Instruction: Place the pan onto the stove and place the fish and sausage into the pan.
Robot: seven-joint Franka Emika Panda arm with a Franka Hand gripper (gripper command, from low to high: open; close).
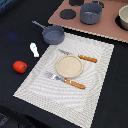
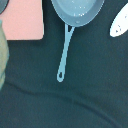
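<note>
The pan [image 1: 53, 34] is small, round and dark grey-blue. It sits on the dark table, just off the stove [image 1: 107, 27], with its long thin handle pointing toward the exterior view's left. The pinkish stove lies at the back with black burner discs. The white fish [image 1: 34, 49] lies on the table to the left of the pan. The red sausage [image 1: 20, 66] lies nearer the front left. The wrist view looks down on the pan [image 2: 77, 10], its handle, the fish [image 2: 120, 22] and a corner of the stove [image 2: 22, 20]. No gripper or arm shows in either view.
A larger grey pot [image 1: 90, 13] stands on the stove. A pale bowl [image 1: 123, 17] is at the stove's right end. A pale striped placemat [image 1: 95, 80] holds a round plate [image 1: 68, 66], a knife [image 1: 80, 57] and a fork [image 1: 65, 80] with orange handles.
</note>
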